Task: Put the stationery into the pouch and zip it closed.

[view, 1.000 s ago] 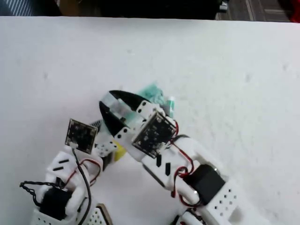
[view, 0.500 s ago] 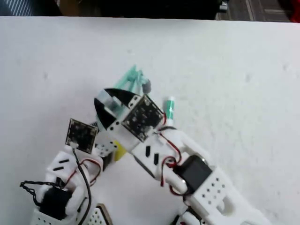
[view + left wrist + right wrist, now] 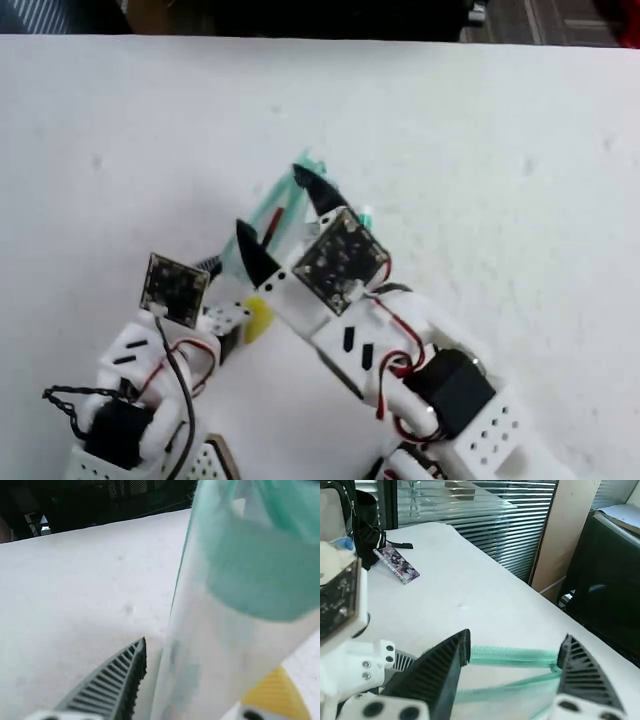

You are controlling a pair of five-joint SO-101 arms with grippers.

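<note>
The left gripper [image 3: 205, 680] is gripping the pouch [image 3: 235, 580]. The translucent sheet with its teal band is filling the gap between the ribbed finger and the yellow-tipped one, and is rising close in front of that wrist.

Just beyond it, the right gripper [image 3: 512, 680] is standing wide open, its two black fingers straddling the upper end of the pouch without touching it. The teal zip [image 3: 512, 656] is running across between those fingertips, and its two tracks are lying apart, so the mouth is gaping.

From the high view, a thin red item [image 3: 272, 222] is showing through the pouch wall, between the right gripper's fingers. A small green-and-white item [image 3: 365, 214] is peeking out just beside the right wrist's circuit board, outside the pouch; what it is cannot be told.

Well ahead of the right gripper, on the white table [image 3: 470, 590], a small patterned card [image 3: 396, 563] is lying flat. A dark bag [image 3: 367, 525] is sitting near it at the far edge.
</note>
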